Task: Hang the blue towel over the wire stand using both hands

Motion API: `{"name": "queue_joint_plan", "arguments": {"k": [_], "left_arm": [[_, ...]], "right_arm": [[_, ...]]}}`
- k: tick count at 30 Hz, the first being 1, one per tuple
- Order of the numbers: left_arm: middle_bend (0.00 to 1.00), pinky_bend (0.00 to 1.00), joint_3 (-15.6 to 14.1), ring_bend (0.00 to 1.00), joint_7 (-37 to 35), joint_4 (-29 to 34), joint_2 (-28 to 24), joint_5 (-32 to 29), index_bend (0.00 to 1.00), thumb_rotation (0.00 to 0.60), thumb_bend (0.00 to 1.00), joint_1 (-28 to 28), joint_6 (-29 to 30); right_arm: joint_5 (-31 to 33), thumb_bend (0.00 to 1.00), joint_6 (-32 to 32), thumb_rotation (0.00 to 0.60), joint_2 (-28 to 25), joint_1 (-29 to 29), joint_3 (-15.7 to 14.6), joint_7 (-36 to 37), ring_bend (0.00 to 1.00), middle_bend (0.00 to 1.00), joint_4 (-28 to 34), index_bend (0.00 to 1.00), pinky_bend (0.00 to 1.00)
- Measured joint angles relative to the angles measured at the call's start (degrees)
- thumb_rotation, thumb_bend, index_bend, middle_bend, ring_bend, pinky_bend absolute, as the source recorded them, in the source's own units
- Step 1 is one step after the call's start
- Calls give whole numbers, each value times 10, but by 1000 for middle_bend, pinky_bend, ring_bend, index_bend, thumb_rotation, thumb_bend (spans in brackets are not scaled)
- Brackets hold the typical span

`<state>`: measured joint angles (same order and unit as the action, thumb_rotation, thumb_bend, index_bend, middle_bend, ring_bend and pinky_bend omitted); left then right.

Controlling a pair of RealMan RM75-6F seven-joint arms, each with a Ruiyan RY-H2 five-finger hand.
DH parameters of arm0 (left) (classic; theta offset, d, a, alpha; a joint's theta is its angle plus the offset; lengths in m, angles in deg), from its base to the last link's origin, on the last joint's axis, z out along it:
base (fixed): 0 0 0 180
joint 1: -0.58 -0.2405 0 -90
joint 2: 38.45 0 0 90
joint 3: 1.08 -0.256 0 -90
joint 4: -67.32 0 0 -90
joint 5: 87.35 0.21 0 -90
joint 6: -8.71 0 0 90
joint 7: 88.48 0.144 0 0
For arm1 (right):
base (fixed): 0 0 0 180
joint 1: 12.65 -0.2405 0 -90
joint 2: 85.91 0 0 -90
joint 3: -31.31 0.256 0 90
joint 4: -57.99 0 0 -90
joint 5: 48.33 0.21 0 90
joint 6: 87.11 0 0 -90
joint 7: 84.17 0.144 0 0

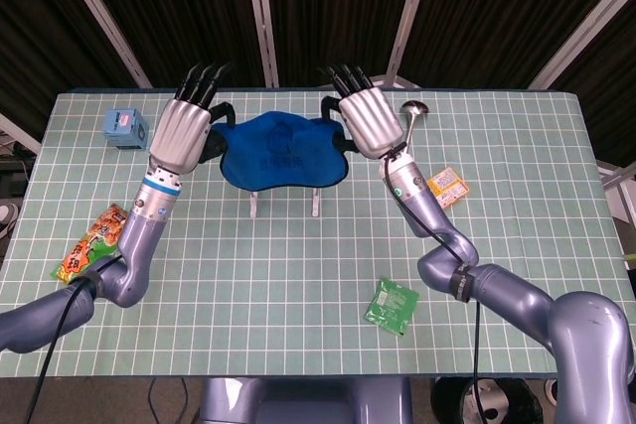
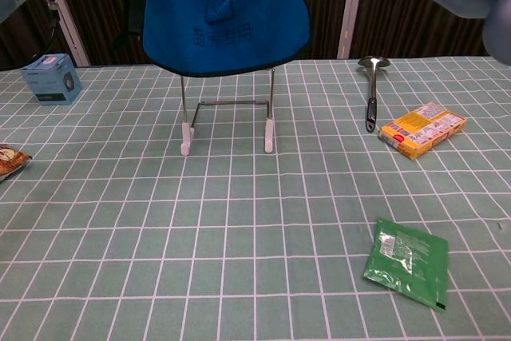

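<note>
The blue towel (image 1: 283,151) hangs spread between my two hands, held by its upper corners. My left hand (image 1: 182,136) grips the left corner and my right hand (image 1: 370,124) grips the right one, fingers pointing away from me. In the chest view the towel (image 2: 226,13) hangs high, its lower edge covering the top of the wire stand (image 2: 227,121). The stand's two uprights and white feet show below it. From the head view only the stand's legs (image 1: 255,208) peek out under the towel. The chest view cuts both hands off at its top edge.
A blue box (image 2: 49,79) sits at the far left and a snack bag (image 1: 92,248) at the left edge. A ladle (image 2: 371,93), a yellow box (image 2: 421,128) and a green packet (image 2: 406,261) lie to the right of the stand.
</note>
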<state>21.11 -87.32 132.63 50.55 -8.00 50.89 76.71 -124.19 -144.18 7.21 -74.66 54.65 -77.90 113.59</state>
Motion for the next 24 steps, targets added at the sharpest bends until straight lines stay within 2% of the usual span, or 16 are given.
{"name": "queue_joint_plan", "arguments": {"k": [9, 24], "left_arm": [[0, 0, -9, 0, -6, -23, 4, -6, 819, 600, 452, 5, -1], [0, 0, -40, 0, -43, -74, 40, -17, 818, 600, 453, -2, -17]], "right_arm": [[5, 415, 4, 600, 8, -10, -2, 14, 0, 79, -25, 606, 85], [-2, 415, 9, 600, 30, 1, -34, 33, 0, 80, -48, 605, 84]]}}
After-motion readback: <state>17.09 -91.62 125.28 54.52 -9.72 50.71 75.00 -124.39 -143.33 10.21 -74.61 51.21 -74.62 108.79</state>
